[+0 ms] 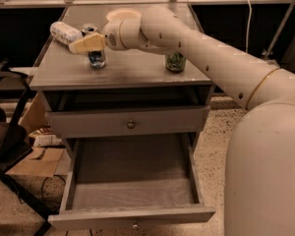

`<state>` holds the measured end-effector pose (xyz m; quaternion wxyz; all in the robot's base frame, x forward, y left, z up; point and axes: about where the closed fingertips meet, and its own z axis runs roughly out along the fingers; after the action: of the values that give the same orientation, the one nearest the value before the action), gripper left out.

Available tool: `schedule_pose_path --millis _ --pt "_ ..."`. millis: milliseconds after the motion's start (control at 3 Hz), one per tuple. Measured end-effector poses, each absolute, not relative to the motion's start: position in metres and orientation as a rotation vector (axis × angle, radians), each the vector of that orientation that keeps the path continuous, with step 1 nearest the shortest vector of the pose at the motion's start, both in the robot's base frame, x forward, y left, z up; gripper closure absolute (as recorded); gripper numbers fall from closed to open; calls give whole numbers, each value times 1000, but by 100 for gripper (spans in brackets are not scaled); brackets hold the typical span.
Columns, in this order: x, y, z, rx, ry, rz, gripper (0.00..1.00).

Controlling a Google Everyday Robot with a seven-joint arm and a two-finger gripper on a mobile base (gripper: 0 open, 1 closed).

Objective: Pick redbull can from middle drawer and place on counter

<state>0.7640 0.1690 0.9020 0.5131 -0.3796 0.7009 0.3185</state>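
Redbull can [97,59] stands upright on the counter [137,72], left front area. Gripper [88,44] sits at the can's upper half; it does not clamp the can. Middle drawer [132,181] is pulled out, its grey floor bare. A green can [175,62] stands to the right and a white bottle [65,32] lies behind the redbull can. The room floor [214,132] is speckled.

Two cans [97,59] [175,62], perhaps one bottle [64,32], one bowl [123,14], two drawers [152,122] [132,181], one gripper [86,44] above counter [137,72].
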Motion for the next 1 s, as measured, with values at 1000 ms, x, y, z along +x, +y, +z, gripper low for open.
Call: schedule_pose_path --millis 1000 --pt "754 102 1072 -1015 1652 601 0"
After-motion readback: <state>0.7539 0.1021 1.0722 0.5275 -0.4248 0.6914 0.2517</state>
